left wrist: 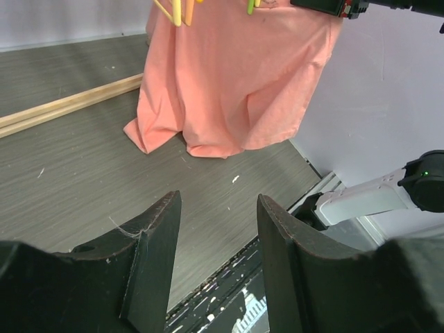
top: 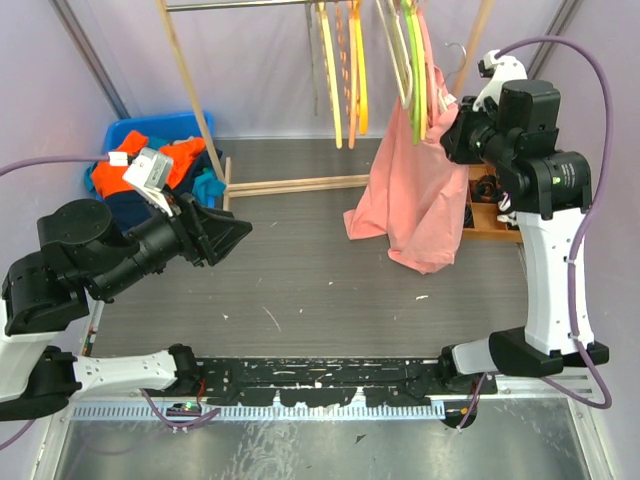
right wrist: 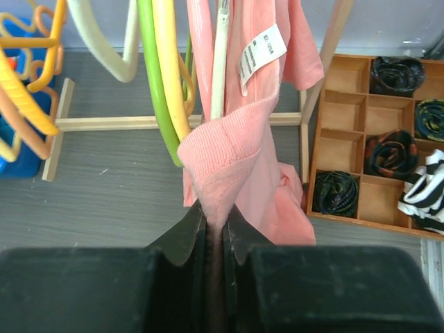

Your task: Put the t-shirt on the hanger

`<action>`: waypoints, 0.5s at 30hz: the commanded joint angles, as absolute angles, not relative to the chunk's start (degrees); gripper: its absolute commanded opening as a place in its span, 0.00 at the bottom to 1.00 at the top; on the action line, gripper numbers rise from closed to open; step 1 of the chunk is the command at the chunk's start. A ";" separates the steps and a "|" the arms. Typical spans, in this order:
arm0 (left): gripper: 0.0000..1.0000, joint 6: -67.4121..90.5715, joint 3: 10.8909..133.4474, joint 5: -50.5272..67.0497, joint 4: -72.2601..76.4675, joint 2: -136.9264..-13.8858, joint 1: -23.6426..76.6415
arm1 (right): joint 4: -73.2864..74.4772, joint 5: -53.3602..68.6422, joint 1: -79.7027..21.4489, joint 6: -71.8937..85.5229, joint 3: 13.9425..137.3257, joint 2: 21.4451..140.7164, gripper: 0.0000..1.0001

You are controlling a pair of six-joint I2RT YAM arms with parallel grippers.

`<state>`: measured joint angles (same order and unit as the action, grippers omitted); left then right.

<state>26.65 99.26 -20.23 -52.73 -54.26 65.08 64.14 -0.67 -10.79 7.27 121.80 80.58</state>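
My left claw (top: 228, 232) hangs over the table's (top: 300, 290) left side, its jaws standing well apart with nothing between them, pointed toward the salmon-pink t-shirt (top: 415, 190). That t-shirt dangles just beside a green hanger (right wrist: 149, 62), its hem brushing the table, and the thin cream-white hanger (right wrist: 220, 62) shows at its neck. My right claw (right wrist: 215, 211) is pinched tight on the t-shirt's ribbed collar.

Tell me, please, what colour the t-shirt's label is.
White with dark print; the label shows best in the right wrist view.
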 commanded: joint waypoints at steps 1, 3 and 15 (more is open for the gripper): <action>0.55 26.89 98.52 -20.75 -52.63 -54.03 65.04 | 47.84 8.50 -11.05 7.00 116.57 74.68 0.01; 0.55 27.10 98.15 -20.71 -52.64 -53.75 65.05 | 46.42 9.75 -11.00 8.61 112.38 72.44 0.01; 0.55 27.67 97.40 -20.21 -52.34 -53.22 65.07 | 45.31 7.51 -11.06 11.71 98.49 64.38 0.01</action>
